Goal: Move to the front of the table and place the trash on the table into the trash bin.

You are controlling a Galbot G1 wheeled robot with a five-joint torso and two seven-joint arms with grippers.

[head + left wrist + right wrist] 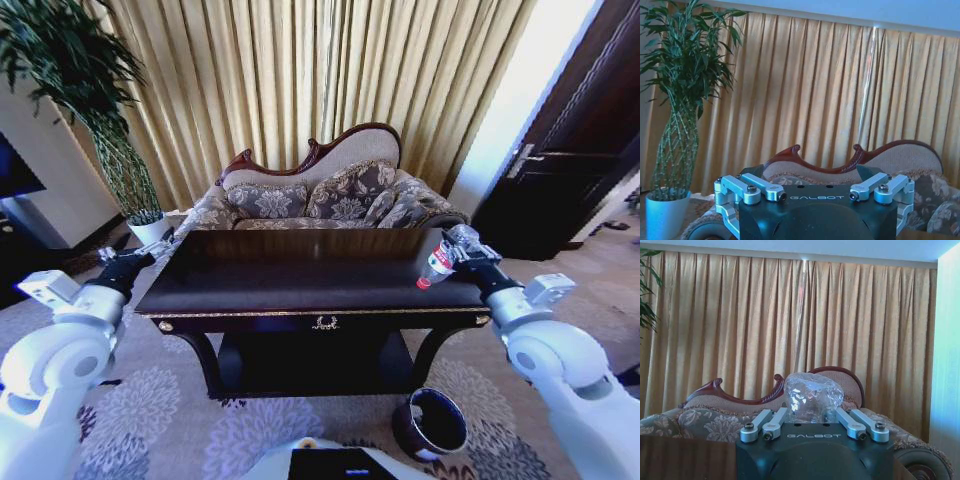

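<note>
My right end effector (455, 250) is pinching the clear bottle (437, 264), cap down, over the worktop's (300, 275) right end. My left end effector (150, 249) hovers off the worktop's left end; its fingers are open. Trash bin (430, 424) sits on the floor below the worktop's front right corner.
</note>
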